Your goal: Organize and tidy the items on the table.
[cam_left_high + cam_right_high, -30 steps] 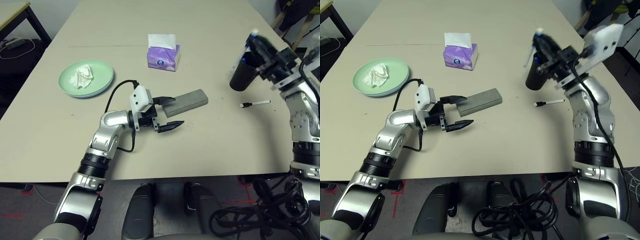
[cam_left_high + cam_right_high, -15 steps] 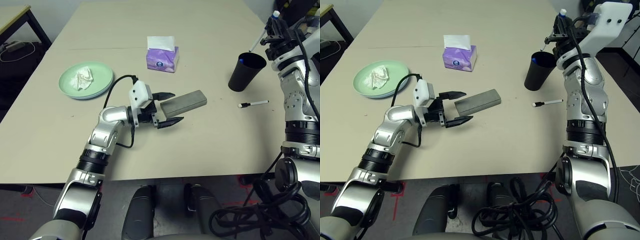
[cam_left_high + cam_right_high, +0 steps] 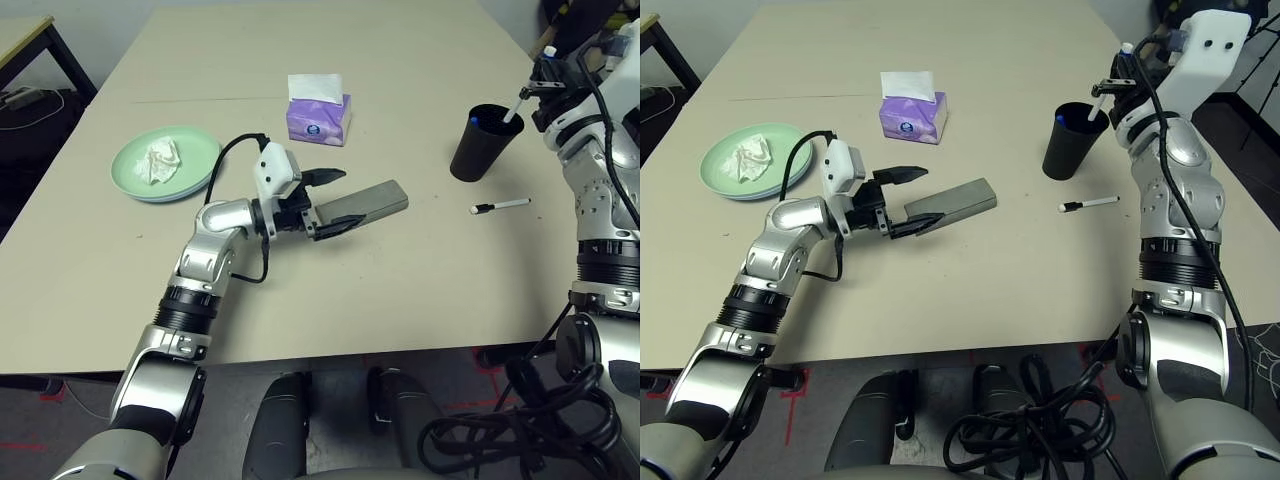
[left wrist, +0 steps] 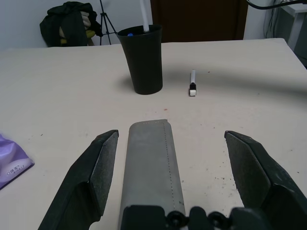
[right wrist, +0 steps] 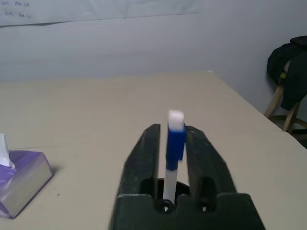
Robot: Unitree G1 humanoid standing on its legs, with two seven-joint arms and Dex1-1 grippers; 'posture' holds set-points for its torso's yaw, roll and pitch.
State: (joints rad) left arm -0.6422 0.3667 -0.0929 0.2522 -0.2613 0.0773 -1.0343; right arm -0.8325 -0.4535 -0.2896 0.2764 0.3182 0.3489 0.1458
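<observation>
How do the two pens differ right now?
One pen stands nearly upright between the right gripper fingers, its lower end in the black cup; the other pen lies flat on the table beside the cup, untouched. Both are slim and white.

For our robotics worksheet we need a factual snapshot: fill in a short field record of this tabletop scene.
left tool: open, straddling the grey glasses case
right tool: over the black cup, blue-white pen between its fingers
second pen: lying on the table beside the cup
green plate: holds crumpled tissue
purple tissue box: upright
</observation>
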